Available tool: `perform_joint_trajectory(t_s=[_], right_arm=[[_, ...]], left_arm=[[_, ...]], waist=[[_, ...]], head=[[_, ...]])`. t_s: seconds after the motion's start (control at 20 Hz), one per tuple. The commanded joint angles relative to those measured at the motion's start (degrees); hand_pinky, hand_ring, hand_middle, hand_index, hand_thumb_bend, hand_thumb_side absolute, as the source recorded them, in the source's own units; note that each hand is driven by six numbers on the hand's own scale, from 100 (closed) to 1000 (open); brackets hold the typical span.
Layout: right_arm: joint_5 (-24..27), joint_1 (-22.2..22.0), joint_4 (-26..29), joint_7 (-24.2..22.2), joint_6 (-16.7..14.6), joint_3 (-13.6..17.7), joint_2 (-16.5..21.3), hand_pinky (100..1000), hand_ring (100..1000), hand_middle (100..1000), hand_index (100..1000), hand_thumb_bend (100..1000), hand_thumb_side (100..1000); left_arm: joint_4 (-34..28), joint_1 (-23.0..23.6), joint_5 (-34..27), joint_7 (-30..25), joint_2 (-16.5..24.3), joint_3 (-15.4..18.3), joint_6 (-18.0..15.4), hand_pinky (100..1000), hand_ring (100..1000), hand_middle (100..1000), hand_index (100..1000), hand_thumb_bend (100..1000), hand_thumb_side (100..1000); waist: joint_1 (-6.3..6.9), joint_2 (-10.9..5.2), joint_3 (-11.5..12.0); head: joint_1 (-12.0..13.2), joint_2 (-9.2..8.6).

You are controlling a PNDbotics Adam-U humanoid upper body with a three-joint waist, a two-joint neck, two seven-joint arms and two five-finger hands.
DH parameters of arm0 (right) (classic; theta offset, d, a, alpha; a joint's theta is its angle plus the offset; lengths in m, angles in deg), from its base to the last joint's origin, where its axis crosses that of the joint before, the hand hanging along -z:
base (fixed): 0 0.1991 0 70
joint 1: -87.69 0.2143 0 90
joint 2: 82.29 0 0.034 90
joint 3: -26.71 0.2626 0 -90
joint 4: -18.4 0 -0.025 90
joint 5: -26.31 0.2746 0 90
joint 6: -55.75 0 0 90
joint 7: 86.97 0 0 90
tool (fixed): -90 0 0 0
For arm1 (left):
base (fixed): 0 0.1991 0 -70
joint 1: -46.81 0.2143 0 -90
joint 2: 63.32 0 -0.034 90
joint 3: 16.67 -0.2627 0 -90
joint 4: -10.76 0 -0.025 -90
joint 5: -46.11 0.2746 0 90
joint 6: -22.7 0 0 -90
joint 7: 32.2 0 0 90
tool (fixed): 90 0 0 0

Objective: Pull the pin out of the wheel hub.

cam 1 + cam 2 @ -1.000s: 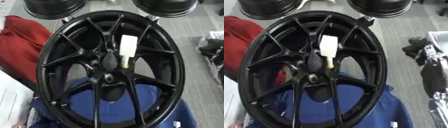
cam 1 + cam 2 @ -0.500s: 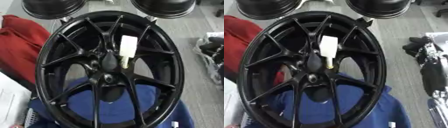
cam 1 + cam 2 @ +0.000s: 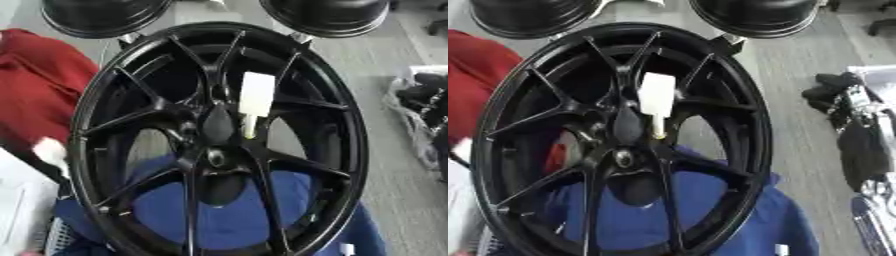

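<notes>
Flanking cloth: red cloth [image 3: 39, 95] at the wheel hub's nine o'clock.
Wheel hub [image 3: 348, 150]: black, spoked, fills the middle.
Pin [image 3: 256, 99]: pale, with a broad head and a thin tip, just at one o'clock of the hub's centre, tip pointing to six o'clock.
Blue cloth [image 3: 223, 217]: under the hub, at six o'clock.
Dark right hand: at three o'clock, apart from the hub.
Hand: the right one shows; cannot tell whether fingers are apart or together.

Right arm [image 3: 861, 150] lying along the view's right edge, black with a silver section near the lower corner, right hand [image 3: 830, 92] dark at its upper end
</notes>
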Motion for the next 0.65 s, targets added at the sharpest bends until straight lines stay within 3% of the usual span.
perform_joint_trajectory(t_s=[0.05, 0.2, 0.35, 0.6, 0.65], right_arm=[[0.1, 0.3, 0.9, 0.2, -0.2, 0.5, 0.8, 848, 745, 586, 735, 100, 812], [0.2, 0.2, 0.9, 0.3, -0.4, 0.5, 0.9, 848, 744, 586, 735, 100, 809], [0.2, 0.3, 0.9, 0.2, -0.5, 0.6, 0.9, 848, 744, 586, 735, 100, 807], [0.3, 0.3, 0.9, 0.3, -0.5, 0.6, 0.9, 846, 745, 587, 735, 100, 809], [0.5, 0.7, 0.9, 0.1, -0.5, 0.4, 0.6, 847, 744, 587, 734, 100, 802]], left_arm=[[-1.7, -1.0, -3.5, 2.3, 1.1, 1.8, -0.7, 768, 737, 685, 757, 512, 552], [-5.0, -1.4, -12.4, 9.4, 0.2, 1.8, -1.9, 722, 680, 617, 700, 411, 562], [-10.3, -2.0, -19.9, 17.4, -2.0, 1.1, -2.2, 706, 662, 600, 683, 392, 575], [-14.8, -2.0, -22.6, 22.5, -3.3, 0.1, -0.2, 698, 657, 596, 677, 391, 574], [-15.6, -2.5, -23.0, 23.0, -3.8, 0.5, -0.4, 688, 653, 593, 671, 400, 562]], waist=[[0.06, -0.97, 0.1], [-0.09, -1.10, 0.1], [-0.15, -1.16, 0.1], [-0.17, -1.17, 0.2], [-0.66, -1.30, -0.3]], head=[[-0.1, -0.50], [-0.2, -0.51], [0.0, -0.48], [0.0, -0.47], [0.7, -0.51]])
